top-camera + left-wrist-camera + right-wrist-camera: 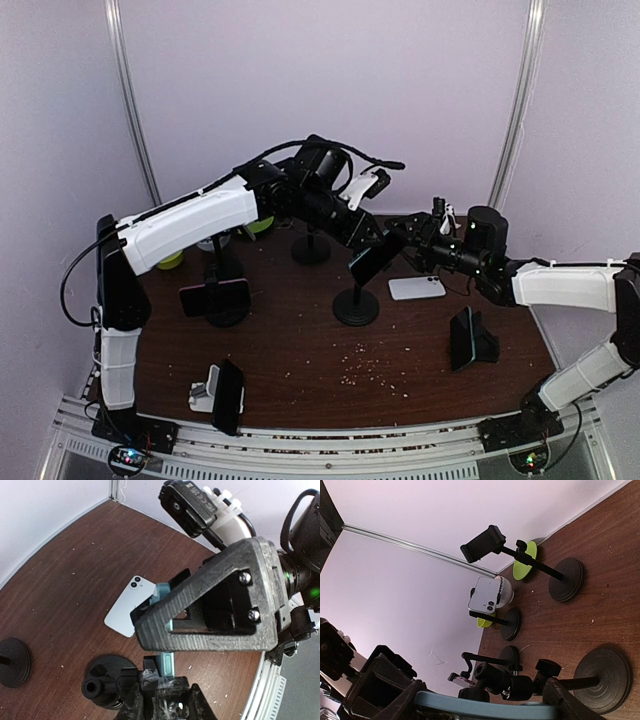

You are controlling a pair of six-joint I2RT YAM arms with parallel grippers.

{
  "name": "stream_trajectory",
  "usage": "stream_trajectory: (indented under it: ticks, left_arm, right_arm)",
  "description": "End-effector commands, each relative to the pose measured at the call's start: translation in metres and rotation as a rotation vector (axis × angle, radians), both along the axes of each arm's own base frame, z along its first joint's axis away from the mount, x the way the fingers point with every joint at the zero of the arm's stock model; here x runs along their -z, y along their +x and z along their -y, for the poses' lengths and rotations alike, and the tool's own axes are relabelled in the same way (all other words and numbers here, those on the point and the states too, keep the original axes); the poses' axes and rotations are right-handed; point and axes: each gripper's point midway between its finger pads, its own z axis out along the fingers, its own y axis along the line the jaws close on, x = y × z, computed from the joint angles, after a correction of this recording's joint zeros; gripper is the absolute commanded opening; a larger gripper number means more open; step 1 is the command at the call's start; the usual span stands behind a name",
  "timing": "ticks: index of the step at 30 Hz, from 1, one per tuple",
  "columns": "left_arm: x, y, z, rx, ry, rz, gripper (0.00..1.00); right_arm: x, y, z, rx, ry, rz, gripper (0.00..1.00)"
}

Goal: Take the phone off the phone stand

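Observation:
A teal-edged phone (pixel 378 258) sits tilted in the clamp of a black phone stand (pixel 356 306) at the table's middle. My left gripper (pixel 362 238) reaches over from the left. In the left wrist view its fingers (pixel 132 705) close round the clamp's end, where the phone's edge (pixel 169 667) runs in, above the stand's round base (pixel 107 672). My right gripper (pixel 412 240) comes from the right. The phone's teal edge (pixel 485 707) spans between its two fingers (pixel 380 692), touching both. One right finger (pixel 215 610) covers much of the phone in the left wrist view.
A white phone (pixel 417 288) lies flat right of the stand. Other stands: one holding a phone (pixel 228 295) at left, another behind, a dark holder (pixel 472 340) at right. A docked phone (pixel 228 395) is front left. Green bowls (pixel 170 260) stand back left.

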Motion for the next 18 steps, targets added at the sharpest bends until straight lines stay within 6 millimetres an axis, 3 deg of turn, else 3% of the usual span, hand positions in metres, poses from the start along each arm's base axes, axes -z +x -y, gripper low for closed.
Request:
stream_trajectory:
  ticks: [1,4,18]
  left_arm:
    - [-0.006,0.006,0.006,-0.01,-0.039,0.018,0.06]
    - [-0.011,0.003,0.006,-0.002,-0.057,0.021,0.0]
    - [-0.012,-0.014,-0.004,0.032,-0.089,-0.004,0.0]
  right_arm:
    - [0.007,-0.005,0.0,-0.013,-0.103,0.003,0.38]
    - [0.002,-0.003,0.005,0.013,-0.159,0.017,0.36]
    - [-0.021,0.015,0.019,0.088,-0.284,0.07,0.19]
